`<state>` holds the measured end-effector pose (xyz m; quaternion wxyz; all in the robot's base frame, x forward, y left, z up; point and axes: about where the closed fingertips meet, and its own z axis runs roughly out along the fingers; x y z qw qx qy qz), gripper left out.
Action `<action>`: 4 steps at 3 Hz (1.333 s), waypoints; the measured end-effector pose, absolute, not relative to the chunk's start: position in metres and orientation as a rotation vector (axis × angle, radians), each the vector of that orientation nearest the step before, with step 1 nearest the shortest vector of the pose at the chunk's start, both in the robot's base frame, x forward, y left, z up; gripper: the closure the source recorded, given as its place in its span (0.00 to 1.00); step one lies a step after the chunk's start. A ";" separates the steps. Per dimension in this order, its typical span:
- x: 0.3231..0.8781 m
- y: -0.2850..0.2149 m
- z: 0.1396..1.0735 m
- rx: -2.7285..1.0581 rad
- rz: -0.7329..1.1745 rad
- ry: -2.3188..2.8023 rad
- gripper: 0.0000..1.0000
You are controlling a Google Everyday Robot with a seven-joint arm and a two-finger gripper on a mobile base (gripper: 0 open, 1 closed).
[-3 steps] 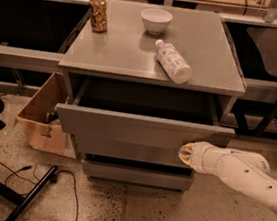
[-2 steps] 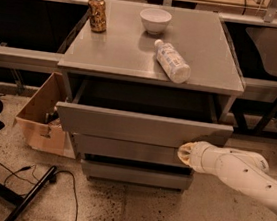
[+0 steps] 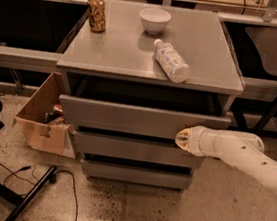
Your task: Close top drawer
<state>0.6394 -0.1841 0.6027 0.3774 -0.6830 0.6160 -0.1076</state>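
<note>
We are holding our gripper [image 3: 181,139] against the front panel of the top drawer [image 3: 127,117], which is standing partly open, stretching leftward from it; whether the gripper is clenched, we cannot tell.

— Where was the gripper [image 3: 182,139]?
— Right of centre in the view, at the leftward tip of the white arm [image 3: 244,154].
— And the arm's pose?
— It stretched in from the lower right, rising slightly toward its tip.

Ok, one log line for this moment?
wide grey metal top drawer: partly open | gripper: at its front panel, right end | step: push in
</note>
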 end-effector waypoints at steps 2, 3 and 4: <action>0.639 -0.184 0.603 -1.746 -0.275 1.575 0.30; 0.639 -0.184 0.603 -1.746 -0.275 1.575 0.01; 0.639 -0.184 0.603 -1.746 -0.275 1.575 0.00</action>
